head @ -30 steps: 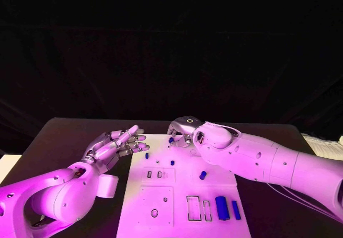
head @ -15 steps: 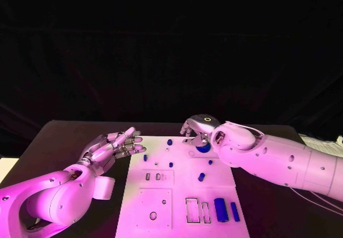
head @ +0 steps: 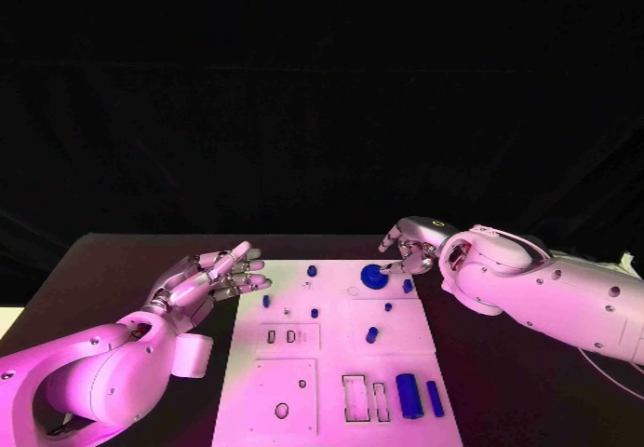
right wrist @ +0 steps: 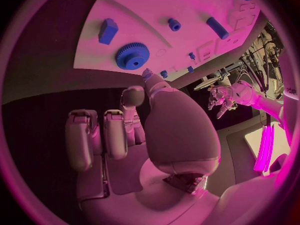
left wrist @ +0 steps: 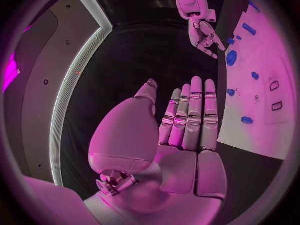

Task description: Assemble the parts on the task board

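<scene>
my right hand (head: pixel 409 244) hangs empty, fingers loosely spread, just beside the blue gear (head: pixel 374 276) at the task board (head: pixel 336 372)'s far edge. my left hand (head: pixel 208 277), flat and empty, waits off the board's other side. most parts lie loose; assembly looks barely begun.

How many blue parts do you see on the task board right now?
9. On the task board: gear, small pieces at far edge, left, centre, two right, mid-board, two bars near. Others may be hidden.
</scene>
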Robot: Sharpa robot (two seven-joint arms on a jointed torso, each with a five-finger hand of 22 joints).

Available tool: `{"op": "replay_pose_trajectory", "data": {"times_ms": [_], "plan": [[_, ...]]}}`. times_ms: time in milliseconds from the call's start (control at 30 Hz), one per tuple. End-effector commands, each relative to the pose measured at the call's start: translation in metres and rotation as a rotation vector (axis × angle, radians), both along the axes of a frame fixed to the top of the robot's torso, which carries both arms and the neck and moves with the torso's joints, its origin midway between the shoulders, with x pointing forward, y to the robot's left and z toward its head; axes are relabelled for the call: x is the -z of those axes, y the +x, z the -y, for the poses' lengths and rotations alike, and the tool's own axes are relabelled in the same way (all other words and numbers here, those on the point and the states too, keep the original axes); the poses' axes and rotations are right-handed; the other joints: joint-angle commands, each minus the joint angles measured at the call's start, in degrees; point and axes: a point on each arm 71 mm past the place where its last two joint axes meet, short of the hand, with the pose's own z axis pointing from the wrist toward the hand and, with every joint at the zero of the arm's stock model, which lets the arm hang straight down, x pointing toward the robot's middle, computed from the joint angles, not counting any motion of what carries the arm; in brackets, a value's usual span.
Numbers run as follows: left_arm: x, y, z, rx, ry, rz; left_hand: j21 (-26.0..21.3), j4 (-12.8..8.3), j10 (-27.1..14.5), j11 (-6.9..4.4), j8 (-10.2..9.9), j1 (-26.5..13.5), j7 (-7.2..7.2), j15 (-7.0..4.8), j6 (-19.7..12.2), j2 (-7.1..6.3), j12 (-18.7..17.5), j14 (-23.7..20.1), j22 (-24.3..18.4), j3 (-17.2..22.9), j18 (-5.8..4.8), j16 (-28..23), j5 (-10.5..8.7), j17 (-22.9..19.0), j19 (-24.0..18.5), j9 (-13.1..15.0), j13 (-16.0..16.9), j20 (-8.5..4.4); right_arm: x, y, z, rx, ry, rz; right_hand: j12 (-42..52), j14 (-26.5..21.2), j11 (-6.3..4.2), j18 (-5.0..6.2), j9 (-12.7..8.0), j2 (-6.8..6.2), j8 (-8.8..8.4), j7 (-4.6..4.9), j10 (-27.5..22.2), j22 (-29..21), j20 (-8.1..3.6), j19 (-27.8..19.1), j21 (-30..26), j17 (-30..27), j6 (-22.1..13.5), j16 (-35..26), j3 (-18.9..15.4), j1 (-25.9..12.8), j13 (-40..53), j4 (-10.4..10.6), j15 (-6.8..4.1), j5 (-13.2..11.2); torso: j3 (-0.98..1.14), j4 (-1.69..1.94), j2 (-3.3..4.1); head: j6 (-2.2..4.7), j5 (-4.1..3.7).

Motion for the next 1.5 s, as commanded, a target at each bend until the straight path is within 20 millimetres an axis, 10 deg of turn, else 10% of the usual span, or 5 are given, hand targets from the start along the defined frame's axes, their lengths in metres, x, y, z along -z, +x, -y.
{"op": "replay_pose_trajectory", "data": {"times_ms": [33,1500], "plan": [[-0.001,0.000,0.002,0.022,-0.015,0.003,-0.2,-0.2,-0.4,0.05,-0.3,0.5,0.05,0.46,-0.3,0.20,-0.2,-0.1,-0.1,0.0,0.71,-0.3,0.29,0.1,0.3,-0.1,-0.1,-0.07,0.007,0.002,0.004,0.042,0.005,-0.098,6.7,4.1,0.21,-0.86,0.1,0.21,0.37,0.28,-0.5,7.2,0.29,2.5,0.7,4.4,-0.3,0.9,-1.4,0.8,7.8,1.1,0.28,0.2,-0.06,-0.02,-0.01,0.03,-0.10],[0.000,0.003,0.004,0.025,-0.015,-0.001,-0.3,-0.4,-0.4,0.04,-0.3,0.6,0.05,0.46,-0.3,0.29,-0.2,-0.1,-0.1,0.0,0.72,-0.3,0.30,0.1,0.4,-0.1,-0.1,-0.05,0.029,0.008,-0.019,-0.014,-0.114,-0.113,25.7,5.1,0.37,-1.76,0.4,2.54,1.62,0.38,3.4,11.6,0.79,4.4,2.7,11.1,1.9,3.9,-2.3,3.1,27.2,2.0,0.65,0.3,-0.09,0.20,0.02,-0.94,-0.03]]}}
